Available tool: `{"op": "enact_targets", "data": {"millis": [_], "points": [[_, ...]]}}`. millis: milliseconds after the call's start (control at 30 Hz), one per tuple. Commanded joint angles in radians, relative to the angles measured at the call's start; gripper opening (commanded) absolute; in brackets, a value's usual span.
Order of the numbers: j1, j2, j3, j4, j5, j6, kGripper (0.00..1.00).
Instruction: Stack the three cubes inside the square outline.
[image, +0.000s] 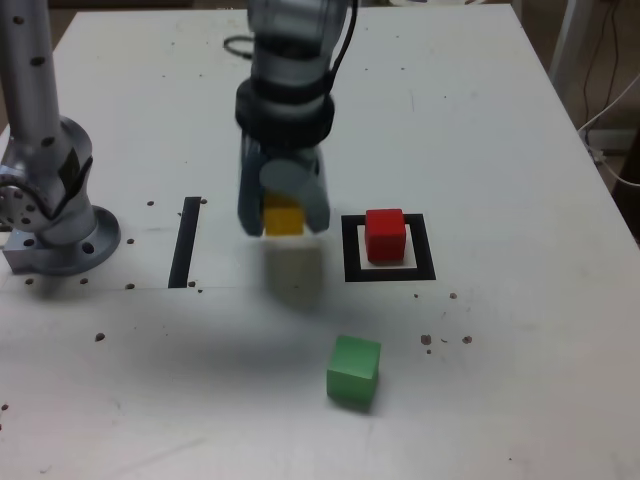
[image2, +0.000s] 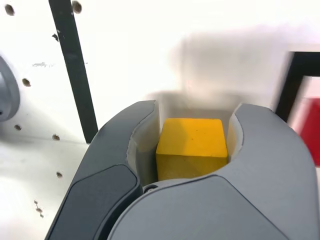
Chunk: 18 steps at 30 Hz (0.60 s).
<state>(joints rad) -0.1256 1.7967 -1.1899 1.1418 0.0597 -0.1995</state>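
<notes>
- The end effector (image: 283, 212) is gripping the yellow cube (image: 283, 217). In the wrist view, its two grey jaws press on both sides of the yellow cube (image2: 192, 146).
- In the exterior view, the yellow cube is lifted off the white table (image: 500, 130). A soft shadow lies on the table under it.
- The green cube (image: 354, 370) is nearest to the exterior camera. It sits on the table by itself, well apart from the other cubes.
- Farther back is the red cube (image: 385, 234). It sits inside the black square outline (image: 351, 250), on the white middle part.
- The yellow cube hangs just beside the square outline, on the exterior view's left of it. It is not over the red cube.
- A straight black strip (image: 185, 243) lies on the table, on the exterior view's left of the end effector.
- The arm's grey base (image: 55, 215) stands at the exterior view's far left edge.
- The table has small dark holes and specks on it.
</notes>
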Motion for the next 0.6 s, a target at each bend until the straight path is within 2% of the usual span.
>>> {"op": "enact_targets", "data": {"millis": [0, 200, 567], "points": [[0.0, 0.005, -0.076, 0.046, 0.014, 0.004, 0.2], [0.0, 0.054, -0.244, 0.111, 0.021, 0.076, 0.19], [0.0, 0.143, -0.343, 0.109, 0.01, 0.084, 0.22]]}}
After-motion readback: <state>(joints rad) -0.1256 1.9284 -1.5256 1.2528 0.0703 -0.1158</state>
